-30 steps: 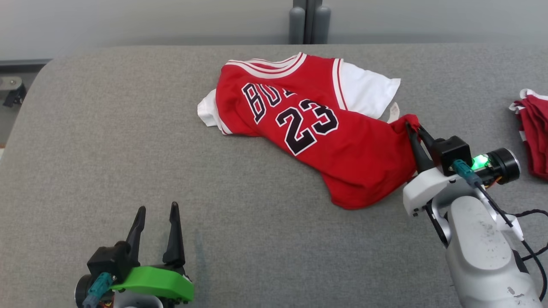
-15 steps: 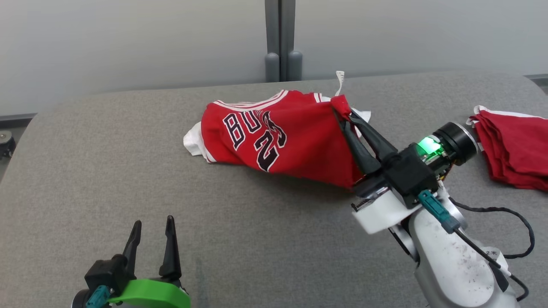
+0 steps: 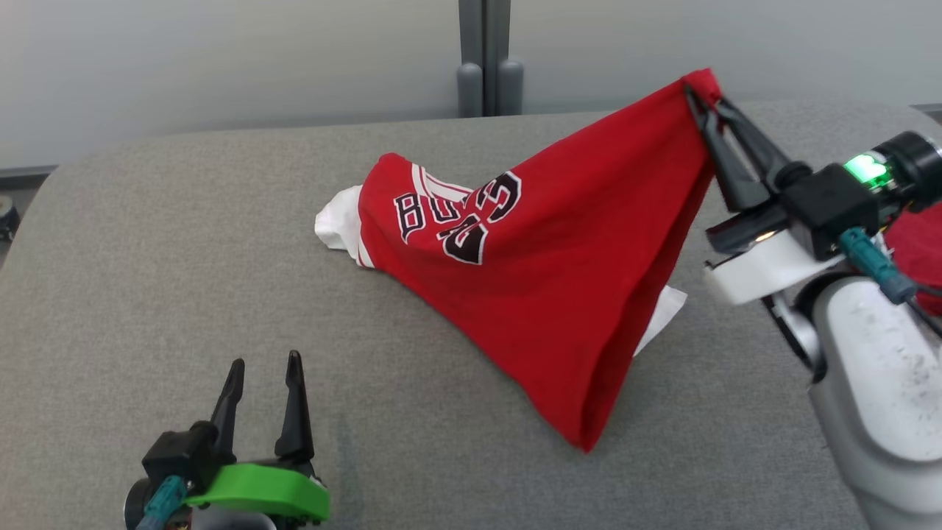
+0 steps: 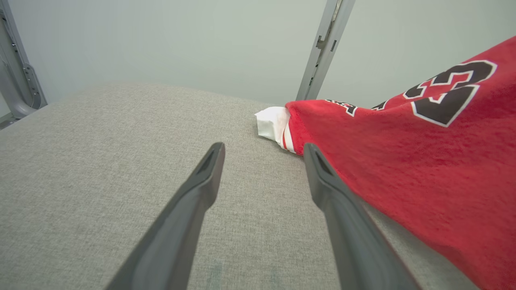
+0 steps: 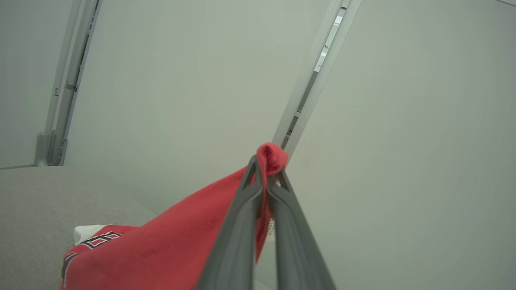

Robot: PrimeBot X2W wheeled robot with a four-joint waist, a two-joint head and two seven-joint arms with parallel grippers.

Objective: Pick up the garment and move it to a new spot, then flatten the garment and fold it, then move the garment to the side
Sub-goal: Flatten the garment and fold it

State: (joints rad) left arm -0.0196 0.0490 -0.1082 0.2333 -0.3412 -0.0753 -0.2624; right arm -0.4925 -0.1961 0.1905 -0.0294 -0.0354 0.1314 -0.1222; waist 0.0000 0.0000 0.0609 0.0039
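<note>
A corner of the red basketball jersey [image 3: 559,294] is clamped between the closed fingers of the right gripper [image 3: 705,94] and is held above the grey padded table [image 3: 184,258]. From there the cloth is stretched down and leftward, with its collar end and white sleeve [image 3: 335,224] rested on the table. The left gripper [image 3: 266,359] is seen parted and empty, apart from the jersey.
</note>
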